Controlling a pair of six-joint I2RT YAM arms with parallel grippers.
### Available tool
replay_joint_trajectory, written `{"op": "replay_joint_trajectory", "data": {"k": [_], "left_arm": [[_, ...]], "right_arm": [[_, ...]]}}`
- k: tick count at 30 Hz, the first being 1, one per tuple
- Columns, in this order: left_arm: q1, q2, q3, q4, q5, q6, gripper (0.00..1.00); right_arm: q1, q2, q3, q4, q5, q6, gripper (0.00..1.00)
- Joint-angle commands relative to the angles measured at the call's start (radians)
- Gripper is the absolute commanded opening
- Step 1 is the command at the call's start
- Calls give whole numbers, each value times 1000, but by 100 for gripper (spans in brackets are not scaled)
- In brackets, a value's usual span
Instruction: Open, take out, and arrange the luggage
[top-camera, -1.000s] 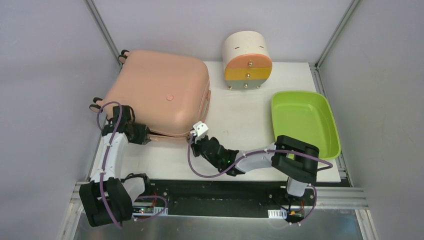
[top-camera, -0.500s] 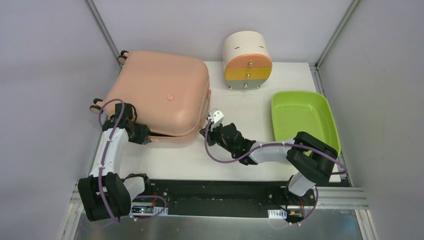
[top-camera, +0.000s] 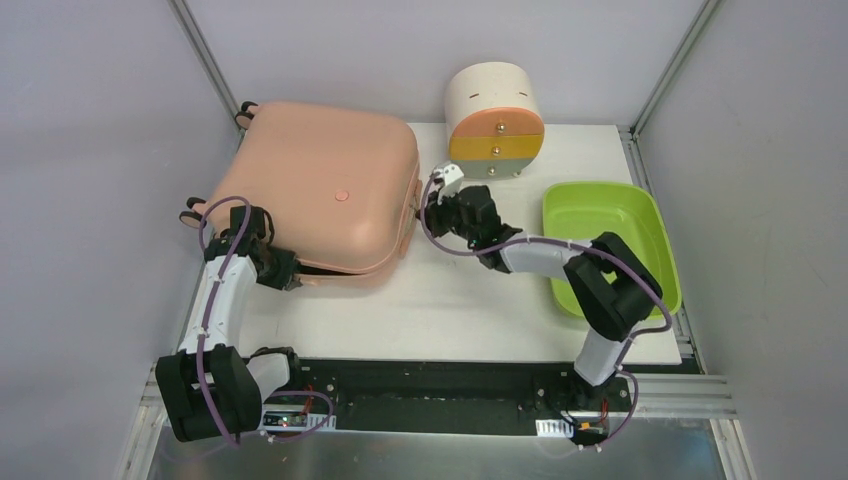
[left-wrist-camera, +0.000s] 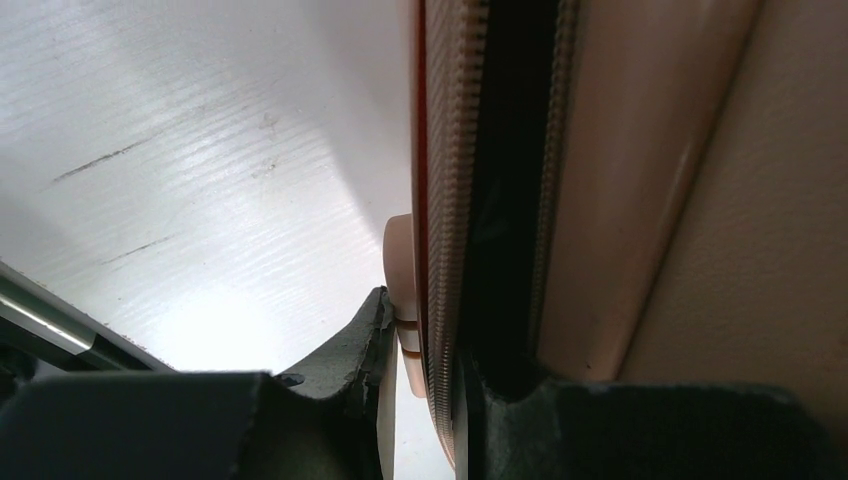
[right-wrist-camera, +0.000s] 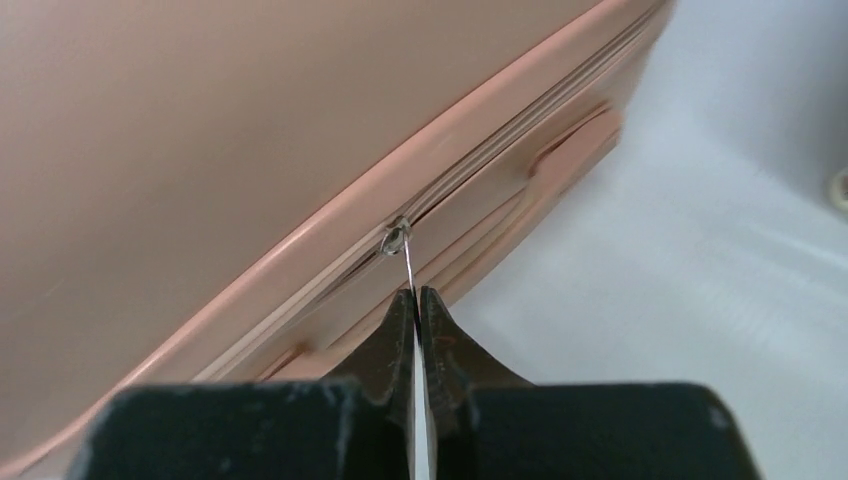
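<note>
The peach-pink luggage (top-camera: 320, 180) lies flat at the back left of the table, its seam unzipped along the near edge. My left gripper (top-camera: 290, 275) is shut on the lower shell's zipper edge (left-wrist-camera: 440, 300) at the near left corner, one finger outside and one in the dark gap. My right gripper (top-camera: 432, 205) is at the luggage's right side beside the handle (right-wrist-camera: 570, 145). It is shut on the thin metal zipper pull (right-wrist-camera: 405, 262), which runs from the slider (right-wrist-camera: 396, 238) on the seam.
A cream cylindrical drawer unit (top-camera: 494, 120) with orange, yellow and grey drawers stands at the back centre. A lime-green tray (top-camera: 610, 245) lies at the right, under my right arm's elbow. White tabletop (top-camera: 450, 300) stretches in front of the luggage.
My right gripper has moved along the luggage's right side from the near right corner toward the back, drawing the zipper pull with it. My left gripper has stayed at the near left corner.
</note>
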Motion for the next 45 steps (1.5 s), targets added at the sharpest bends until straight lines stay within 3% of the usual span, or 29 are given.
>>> {"op": "replay_joint_trajectory", "data": {"k": [1, 4, 11, 14, 22, 26, 33, 37, 45], "left_arm": [[8, -21, 53, -113, -168, 182, 0], [8, -20, 55, -115, -172, 205, 0], [37, -4, 75, -131, -192, 255, 0], [56, -3, 99, -151, -250, 283, 0], [85, -89, 126, -194, -392, 411, 0], [83, -99, 97, -184, -339, 432, 0], [66, -125, 66, -156, -383, 467, 0], [52, -135, 48, -141, -415, 475, 0], [50, -132, 43, -136, -431, 456, 0]], "right_arm": [[-137, 82, 172, 17, 72, -18, 0], [-177, 154, 294, -16, 62, 3, 0], [-223, 285, 498, -118, 205, 4, 0], [-223, 263, 458, -115, 202, -17, 0], [-212, 68, 124, 52, 219, -43, 0], [-226, 97, 154, 63, 177, -121, 0], [-263, 230, 315, 66, 155, -212, 0], [-286, 295, 375, 82, 60, -226, 0], [-315, 381, 441, 234, -72, -241, 0]]}}
